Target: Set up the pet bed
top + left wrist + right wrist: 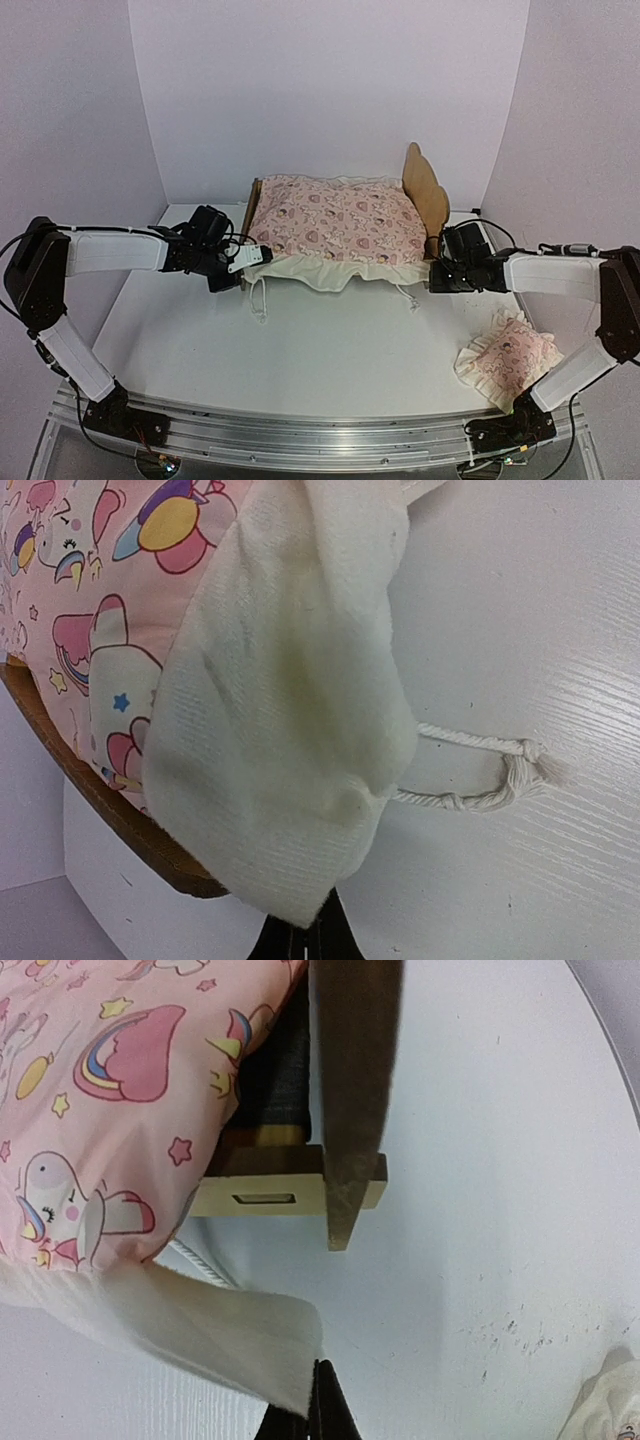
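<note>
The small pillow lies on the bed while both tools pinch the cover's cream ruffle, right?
No. The small pillow lies on the table, apart from the bed, as the top view shows. The left tool and right tool do pinch the cover's cream ruffle.

The top camera looked down from high behind the table's (pixel 300 350) near edge, facing the back wall (pixel 330 90), far enough off to hold the whole bed (pixel 428 190). The left wrist camera sat close against the cover's (pixel 340 222) cream ruffle at the bed's foot corner; the right one faced the headboard corner just as closely. All three shared the cover's front edge
</note>
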Available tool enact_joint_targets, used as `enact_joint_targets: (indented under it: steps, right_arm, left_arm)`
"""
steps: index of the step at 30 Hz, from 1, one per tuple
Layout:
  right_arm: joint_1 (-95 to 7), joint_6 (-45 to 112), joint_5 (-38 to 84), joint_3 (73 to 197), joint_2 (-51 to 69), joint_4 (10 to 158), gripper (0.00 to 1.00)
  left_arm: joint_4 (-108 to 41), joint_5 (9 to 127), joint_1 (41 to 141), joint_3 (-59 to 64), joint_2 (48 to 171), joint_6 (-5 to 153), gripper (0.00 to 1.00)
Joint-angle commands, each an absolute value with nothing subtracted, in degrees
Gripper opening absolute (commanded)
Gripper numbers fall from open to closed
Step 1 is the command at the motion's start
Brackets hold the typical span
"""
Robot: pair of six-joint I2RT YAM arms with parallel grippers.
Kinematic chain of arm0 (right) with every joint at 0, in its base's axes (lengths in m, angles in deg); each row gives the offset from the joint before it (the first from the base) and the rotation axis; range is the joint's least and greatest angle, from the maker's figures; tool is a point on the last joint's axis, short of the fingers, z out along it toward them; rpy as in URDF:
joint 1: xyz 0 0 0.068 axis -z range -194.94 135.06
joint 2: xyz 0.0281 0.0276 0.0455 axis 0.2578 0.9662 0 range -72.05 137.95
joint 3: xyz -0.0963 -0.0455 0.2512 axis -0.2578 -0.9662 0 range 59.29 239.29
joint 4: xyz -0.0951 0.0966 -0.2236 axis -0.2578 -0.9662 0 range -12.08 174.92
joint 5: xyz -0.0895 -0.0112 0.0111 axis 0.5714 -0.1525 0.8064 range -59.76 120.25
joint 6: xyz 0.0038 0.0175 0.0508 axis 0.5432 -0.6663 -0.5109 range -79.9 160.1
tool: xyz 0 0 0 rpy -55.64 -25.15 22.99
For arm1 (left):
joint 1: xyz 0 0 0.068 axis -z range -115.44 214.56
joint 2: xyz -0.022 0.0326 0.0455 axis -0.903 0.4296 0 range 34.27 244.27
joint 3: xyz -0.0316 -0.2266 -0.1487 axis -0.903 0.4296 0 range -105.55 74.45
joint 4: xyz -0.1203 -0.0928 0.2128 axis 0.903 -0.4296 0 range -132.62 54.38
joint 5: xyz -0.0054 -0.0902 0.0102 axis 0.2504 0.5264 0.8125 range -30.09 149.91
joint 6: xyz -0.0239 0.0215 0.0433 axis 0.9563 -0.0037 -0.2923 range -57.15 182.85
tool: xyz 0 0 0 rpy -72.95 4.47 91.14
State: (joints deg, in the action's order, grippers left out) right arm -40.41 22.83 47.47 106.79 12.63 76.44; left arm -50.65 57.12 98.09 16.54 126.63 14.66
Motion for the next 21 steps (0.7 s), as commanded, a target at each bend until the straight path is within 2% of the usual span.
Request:
enact_joint_targets:
  steps: [1, 3, 6, 8, 11, 15, 17, 21]
  right_arm:
    - [-38.09, 23.25, 44.15, 106.7, 10.96, 70.3, 0.0]
    - [-37.55, 22.55, 39.62, 107.76, 11.4, 66.69, 0.12]
    - [-37.46, 18.6, 40.01, 111.2, 10.82, 55.76, 0.43]
    - [-36.83, 14.09, 47.22, 111.61, 7.7, 48.22, 0.55]
    - [-33.06, 6.69, 55.07, 109.58, 0.88, 37.93, 0.64]
    - [-26.55, -0.88, 59.84, 106.59, -7.82, 28.83, 0.76]
    - [-24.14, -2.79, 61.57, 105.35, -10.32, 25.5, 0.8]
    - [-17.05, -4.24, 56.46, 99.83, -8.96, 26.91, 0.86]
  left_arm:
    - [-50.75, 60.81, 97.87, 17.13, 125.5, 13.37, 0.0]
    - [-51.22, 62.02, 97.88, 17.5, 125.13, 13.3, 0.0]
    - [-52.19, 63.06, 97.87, 17.57, 124.58, 13.53, 0.0]
    - [-53.33, 64.19, 97.87, 17.41, 123.91, 13.45, 0.0]
    - [-55.86, 65.95, 97.87, 16.65, 122.97, 14.01, 0.03]
    - [-59.89, 67.84, 97.87, 14.85, 121.57, 16.65, 0.2]
    - [-61.88, 68.71, 97.87, 13.8, 120.76, 18.02, 0.35]
    - [-64.02, 69.74, 97.86, 11.75, 119.25, 20.63, 0.56]
